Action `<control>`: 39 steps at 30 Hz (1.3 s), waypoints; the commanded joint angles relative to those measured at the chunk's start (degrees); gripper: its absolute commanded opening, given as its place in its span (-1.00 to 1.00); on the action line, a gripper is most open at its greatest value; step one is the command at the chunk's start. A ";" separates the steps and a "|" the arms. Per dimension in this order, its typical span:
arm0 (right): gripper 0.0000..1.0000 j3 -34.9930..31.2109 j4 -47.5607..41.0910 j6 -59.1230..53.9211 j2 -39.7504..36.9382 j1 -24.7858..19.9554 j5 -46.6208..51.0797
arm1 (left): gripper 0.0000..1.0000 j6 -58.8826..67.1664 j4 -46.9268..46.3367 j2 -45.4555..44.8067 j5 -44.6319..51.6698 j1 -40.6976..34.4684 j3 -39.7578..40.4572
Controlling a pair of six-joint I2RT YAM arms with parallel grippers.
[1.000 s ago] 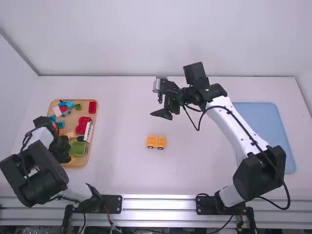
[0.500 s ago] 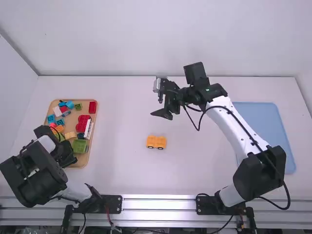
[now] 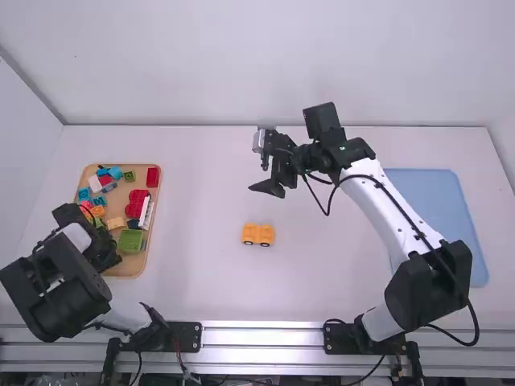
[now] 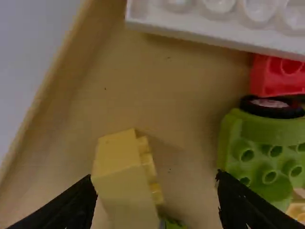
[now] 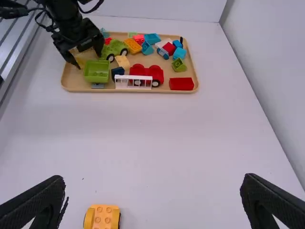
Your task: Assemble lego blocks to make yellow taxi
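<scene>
The yellow block is lying in the wooden tray, its studs facing sideways; I am expecting it to be light, stiff and hard to harm, though smooth enough to be slipping or twisting under a skewed pinch; I am favouring two opposite plain walls, well down the body, leaving studs and hollow underside free for joining. My left gripper is standing wide open around it, one finger close beside the block, the other near the green piece; it is gripping nothing that I can see, and I cannot tell whether that nearer finger is touching. Farther out, the yellow car base is resting wheels down on the table; since it may be rolling when pressed, I am wanting its body steadied; my right gripper is waiting empty, fingers spread wide.
</scene>
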 commanded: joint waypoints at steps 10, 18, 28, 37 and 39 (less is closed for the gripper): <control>0.96 1.60 0.00 0.00 -1.05 0.79 -0.33 | -0.03 -6.03 -4.52 0.28 -2.49 -0.17 0.28; 0.96 1.60 0.13 0.00 -1.05 0.98 -0.35 | -0.24 -6.86 -2.97 0.68 -0.81 -0.26 0.24; 0.96 1.60 0.09 -0.04 -1.05 0.98 -0.37 | -0.03 -6.80 -1.57 1.66 -0.39 -0.24 0.24; 0.96 1.60 0.02 0.00 -1.05 0.94 -0.37 | -0.03 -6.88 2.01 4.70 -0.55 -3.10 0.24; 0.96 1.60 0.02 0.00 -1.05 0.98 -0.37 | -0.03 -6.88 2.64 5.16 -0.76 -3.76 0.24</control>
